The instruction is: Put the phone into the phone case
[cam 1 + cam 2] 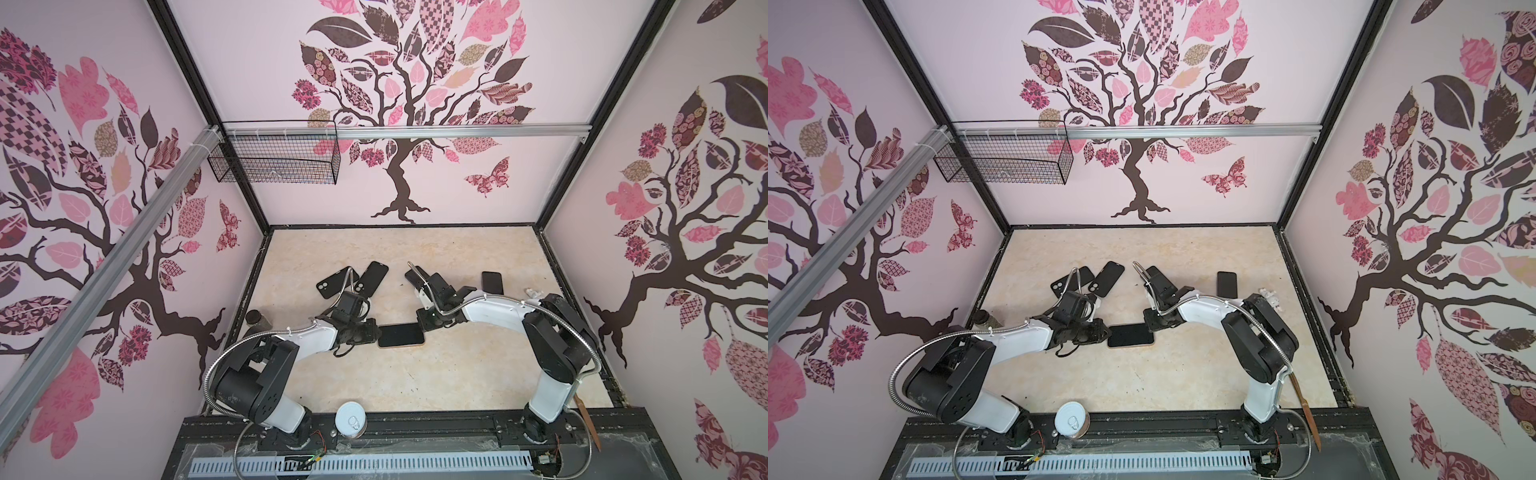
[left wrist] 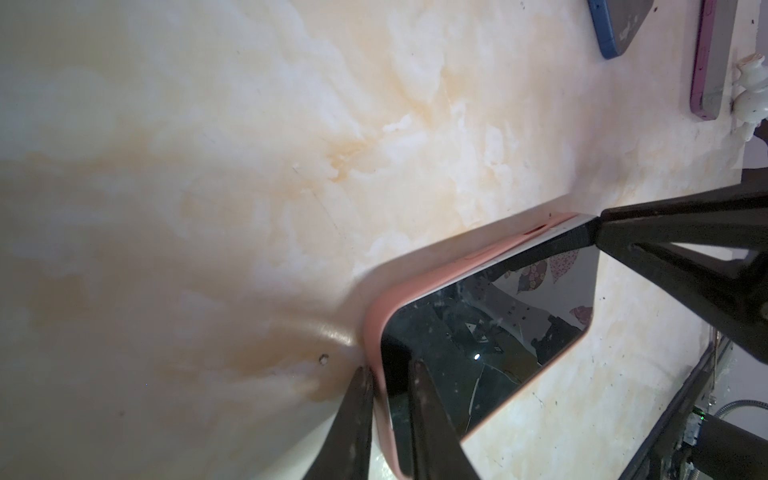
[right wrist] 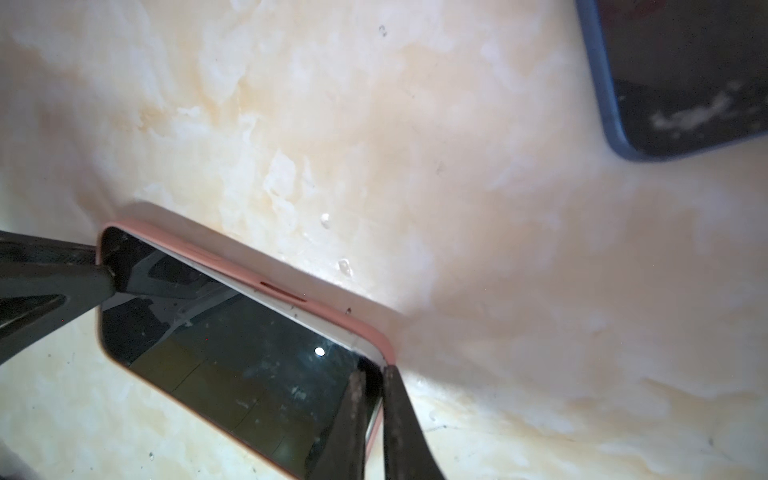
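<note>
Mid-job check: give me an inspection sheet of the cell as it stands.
Surface: marbled table, yellowish stains, few specks.
Job's things: phone screen up in pink case; a white sliver of its side shows along one long rim, so possibly not fully seated.
Clutter: dark handsets at the back; can on front rail; jar at left edge.
Grippers: left gripper clamps the case's short end; right gripper shut, fingers at a corner of the other end.
Cables: metal conduits along both arms; none across the phone.
Surroundings: tree-print walls; wire basket on back rail.
</note>
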Robot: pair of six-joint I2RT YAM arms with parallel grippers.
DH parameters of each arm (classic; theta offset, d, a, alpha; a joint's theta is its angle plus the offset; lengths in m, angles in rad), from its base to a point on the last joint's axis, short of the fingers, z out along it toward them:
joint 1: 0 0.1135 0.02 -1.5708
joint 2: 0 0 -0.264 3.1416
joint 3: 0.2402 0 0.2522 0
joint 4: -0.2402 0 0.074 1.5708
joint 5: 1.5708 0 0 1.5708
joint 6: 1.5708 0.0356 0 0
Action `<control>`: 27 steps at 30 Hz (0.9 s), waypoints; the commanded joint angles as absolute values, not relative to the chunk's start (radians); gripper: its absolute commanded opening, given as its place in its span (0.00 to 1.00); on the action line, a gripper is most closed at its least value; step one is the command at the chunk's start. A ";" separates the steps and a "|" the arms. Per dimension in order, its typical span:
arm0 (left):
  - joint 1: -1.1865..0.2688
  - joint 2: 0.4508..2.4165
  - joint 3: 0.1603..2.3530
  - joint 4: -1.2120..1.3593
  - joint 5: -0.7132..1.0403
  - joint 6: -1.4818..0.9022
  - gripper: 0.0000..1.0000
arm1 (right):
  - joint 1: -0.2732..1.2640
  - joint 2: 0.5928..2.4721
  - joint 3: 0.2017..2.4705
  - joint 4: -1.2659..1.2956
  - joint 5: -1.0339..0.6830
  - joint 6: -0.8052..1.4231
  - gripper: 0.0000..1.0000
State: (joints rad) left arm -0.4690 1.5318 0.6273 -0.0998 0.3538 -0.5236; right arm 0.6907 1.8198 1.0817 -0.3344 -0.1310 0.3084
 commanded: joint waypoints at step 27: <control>-0.469 1.467 0.609 -0.110 0.360 -0.539 0.26 | 0.708 1.747 1.027 -0.422 -0.107 0.271 0.29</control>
State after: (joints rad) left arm -0.4709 1.5127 0.6250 -0.0994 0.3641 -0.5480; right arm 0.7452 1.8065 1.0256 -0.2428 -0.1482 0.2852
